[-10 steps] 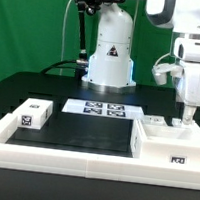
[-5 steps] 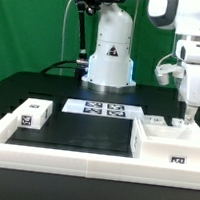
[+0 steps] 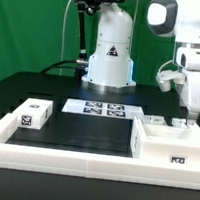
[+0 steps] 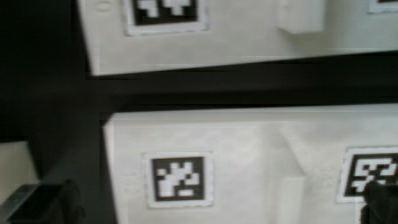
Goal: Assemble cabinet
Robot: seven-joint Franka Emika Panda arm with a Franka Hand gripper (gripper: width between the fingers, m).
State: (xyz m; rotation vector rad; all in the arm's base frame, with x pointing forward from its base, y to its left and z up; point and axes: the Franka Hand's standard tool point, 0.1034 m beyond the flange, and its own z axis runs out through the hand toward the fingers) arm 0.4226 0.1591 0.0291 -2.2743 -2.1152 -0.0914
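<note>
The gripper (image 3: 190,118) hangs very close over the back edge of the cabinet (image 3: 168,144). I cannot tell if it touches. If it goes down a bit crooked, it could bump the little blocks there and push the whole box out of place. The plastic looks smooth, so a weak grab could slip off. The fingers (image 4: 36,205) are wide open.

The cabinet sits at the front corner of the bench (image 3: 84,136), on the exterior view's right, right by the white rim (image 3: 71,163). It is a big white box with small tagged blocks along its back edge and one tag on its front wall. Close up, the wrist view shows flat white faces with black-and-white squares.
</note>
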